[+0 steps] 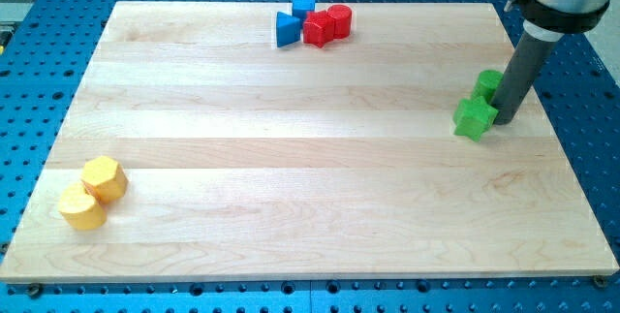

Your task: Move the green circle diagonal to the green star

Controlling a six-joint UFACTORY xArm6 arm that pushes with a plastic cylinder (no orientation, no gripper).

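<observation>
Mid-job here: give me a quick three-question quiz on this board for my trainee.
1. True or false: my tip is among the yellow blocks.
2. Which colours share the cluster at the view's top? A) red and blue B) green and yellow C) red and green
3. Fill in: the green star lies at the view's ____ side, beside the green circle.

Key: 1 false, it is right beside the green blocks; 2 A, red blocks and blue blocks; 3 right.

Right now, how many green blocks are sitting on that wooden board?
2, both near the view's right edge: the green star in front, and the green circle just behind it, partly hidden by my rod. My tip sits right beside the star.
</observation>
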